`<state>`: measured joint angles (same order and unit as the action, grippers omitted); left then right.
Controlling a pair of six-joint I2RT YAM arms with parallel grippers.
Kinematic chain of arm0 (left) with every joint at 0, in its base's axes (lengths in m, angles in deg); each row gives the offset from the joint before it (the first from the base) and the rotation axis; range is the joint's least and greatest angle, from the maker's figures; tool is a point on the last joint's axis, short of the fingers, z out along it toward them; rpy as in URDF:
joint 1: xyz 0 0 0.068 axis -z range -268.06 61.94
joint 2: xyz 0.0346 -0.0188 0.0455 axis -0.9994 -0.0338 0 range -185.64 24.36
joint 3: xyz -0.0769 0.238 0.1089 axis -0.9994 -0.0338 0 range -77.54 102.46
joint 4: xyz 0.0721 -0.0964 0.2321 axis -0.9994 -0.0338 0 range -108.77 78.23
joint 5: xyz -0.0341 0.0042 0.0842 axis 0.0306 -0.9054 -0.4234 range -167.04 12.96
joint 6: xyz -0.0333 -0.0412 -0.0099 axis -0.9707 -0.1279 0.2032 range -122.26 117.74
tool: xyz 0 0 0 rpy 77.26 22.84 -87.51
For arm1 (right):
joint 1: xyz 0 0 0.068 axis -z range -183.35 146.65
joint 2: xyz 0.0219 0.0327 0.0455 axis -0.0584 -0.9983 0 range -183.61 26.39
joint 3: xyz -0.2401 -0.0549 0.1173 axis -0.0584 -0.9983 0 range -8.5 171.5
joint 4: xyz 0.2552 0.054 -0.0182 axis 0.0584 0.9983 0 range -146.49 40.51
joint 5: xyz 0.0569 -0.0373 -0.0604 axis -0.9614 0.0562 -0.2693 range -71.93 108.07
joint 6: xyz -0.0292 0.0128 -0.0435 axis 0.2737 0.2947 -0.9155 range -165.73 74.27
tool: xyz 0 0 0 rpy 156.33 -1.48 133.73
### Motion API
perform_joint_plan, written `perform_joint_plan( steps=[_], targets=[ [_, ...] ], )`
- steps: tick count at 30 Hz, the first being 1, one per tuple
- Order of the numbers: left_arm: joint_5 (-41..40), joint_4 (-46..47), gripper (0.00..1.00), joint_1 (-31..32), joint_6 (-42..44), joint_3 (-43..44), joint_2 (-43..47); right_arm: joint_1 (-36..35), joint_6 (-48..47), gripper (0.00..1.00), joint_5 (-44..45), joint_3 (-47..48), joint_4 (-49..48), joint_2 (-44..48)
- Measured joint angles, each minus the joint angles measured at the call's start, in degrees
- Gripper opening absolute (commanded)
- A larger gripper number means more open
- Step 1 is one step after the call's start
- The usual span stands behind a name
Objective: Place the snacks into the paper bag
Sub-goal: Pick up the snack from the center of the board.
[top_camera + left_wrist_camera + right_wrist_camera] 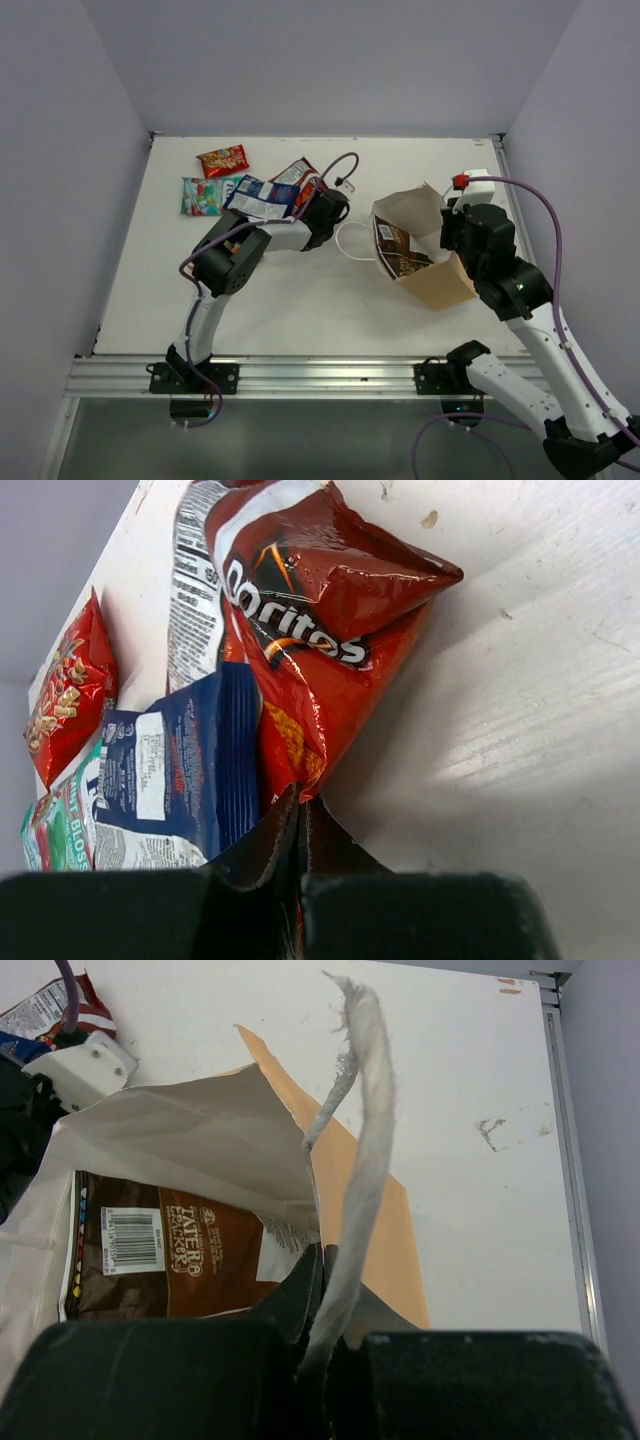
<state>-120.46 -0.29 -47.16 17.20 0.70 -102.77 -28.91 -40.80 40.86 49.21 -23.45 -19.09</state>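
Left claw [300, 825] pinching red chip packet [320, 630] corner, right claw [322, 1290] pinching paper bag [200, 1150] handle [365, 1130], one brown packet [170, 1260] bagged, other packets [222, 160] wait on counter [300, 300].

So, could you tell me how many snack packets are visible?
5: red packet, teal packet, blue packet and Doritos packet clustered at far left; brown packet inside the paper bag. More may be hidden beneath.
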Motion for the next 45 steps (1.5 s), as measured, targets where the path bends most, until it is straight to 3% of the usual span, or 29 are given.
perform_joint_plan(
  steps=[6, 11, 17, 24, 30, 34, 37, 45],
  targets=[
    [6.0, -11.8, 0.0, 0.0, -8.7, 1.8, 10.0, 0.0, 0.0, 0.0, 0.0, -0.1, 0.0, 0.3],
    [13.7, -21.4, 0.0, 0.0, -17.5, 8.4, 17.9, 0.0, 0.0, 0.0, 0.0, -0.1, 0.1, 0.9],
    [30.4, -30.4, 0.0, -1.0, -29.0, 12.1, 23.7, 0.0, 0.2, 0.0, 0.0, -0.1, 0.2, 1.7],
    [56.1, -34.2, 0.0, -6.6, -40.8, 5.9, 25.5, 0.0, 0.2, 0.0, 0.0, -0.1, 0.2, 2.3],
    [65.2, -37.3, 0.0, -6.7, -45.8, -0.3, 28.5, 0.0, 0.2, 0.0, 0.0, -0.2, 0.2, 2.5],
    [66.7, -41.2, 0.0, -5.2, -46.3, -0.6, 33.9, 0.0, 0.2, 0.0, 0.0, -0.2, 0.2, 2.5],
    [63.5, -44.7, 0.0, -2.6, -45.3, 1.5, 36.5, 0.0, 0.3, 0.0, 0.0, -0.4, 0.2, 2.5],
    [47.0, -50.8, 0.0, -1.5, -42.8, 5.5, 34.6, 0.0, 0.4, 0.0, -0.3, -0.9, 0.2, 2.6]
  ],
)
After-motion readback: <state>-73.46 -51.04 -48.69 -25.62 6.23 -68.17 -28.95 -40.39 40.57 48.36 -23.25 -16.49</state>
